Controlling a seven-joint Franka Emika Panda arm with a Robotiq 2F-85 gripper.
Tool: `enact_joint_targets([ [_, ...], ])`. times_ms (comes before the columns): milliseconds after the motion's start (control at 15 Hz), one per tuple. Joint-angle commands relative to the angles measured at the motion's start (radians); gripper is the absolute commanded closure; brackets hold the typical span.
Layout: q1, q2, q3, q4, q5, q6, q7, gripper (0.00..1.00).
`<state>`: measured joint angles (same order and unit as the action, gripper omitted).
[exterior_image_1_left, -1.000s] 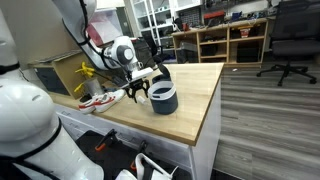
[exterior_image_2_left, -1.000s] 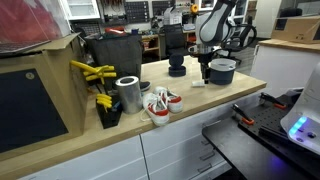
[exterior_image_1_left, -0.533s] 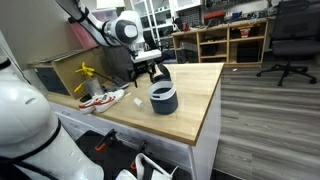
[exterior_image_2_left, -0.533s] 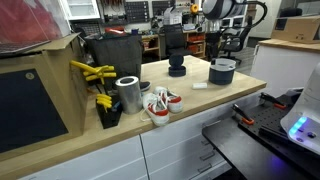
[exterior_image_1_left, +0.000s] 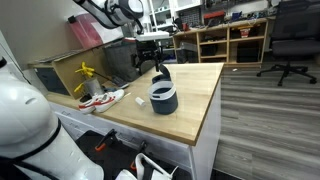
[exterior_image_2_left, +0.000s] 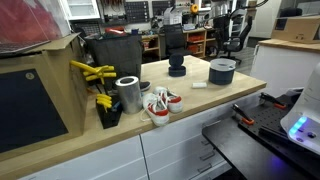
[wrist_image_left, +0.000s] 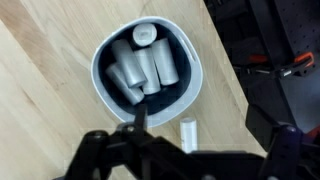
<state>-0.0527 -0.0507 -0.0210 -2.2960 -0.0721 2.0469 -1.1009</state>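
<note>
Spread, empty fingers (wrist_image_left: 140, 118) hang over the bench (wrist_image_left: 45, 110), a grey bowl (wrist_image_left: 97, 72) of pale cylinders (wrist_image_left: 160, 62) directly beneath them; lowering off-centre could clip its rim and tip it (or roll the loose cylinder (wrist_image_left: 188, 134) alongside).

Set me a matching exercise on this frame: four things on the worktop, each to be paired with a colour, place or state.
Things:
1. bowl
2. loose tube
3. shoes
4. can

Descriptions:
a. white and red
b. holds several white tubes
c. shiny metal, standing upright
d. lying flat just outside the bowl

Pairs: 1-b, 2-d, 3-a, 4-c.
</note>
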Motion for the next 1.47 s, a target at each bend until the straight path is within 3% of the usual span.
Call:
enact_joint_targets([
  [0,0.000,-0.005,-0.021,0.052,-0.088,-0.084,-0.029,0.00],
  [400,-0.012,-0.054,-0.054,0.027,-0.149,-0.045,-0.171,0.00],
  [533,-0.020,-0.072,-0.071,0.029,-0.134,-0.068,-0.166,0.00],
  [933,-0.073,-0.192,-0.141,0.000,-0.034,-0.206,0.000,0.00],
  [1400,-0.121,-0.353,-0.179,-0.066,-0.052,-0.376,0.318,0.00],
])
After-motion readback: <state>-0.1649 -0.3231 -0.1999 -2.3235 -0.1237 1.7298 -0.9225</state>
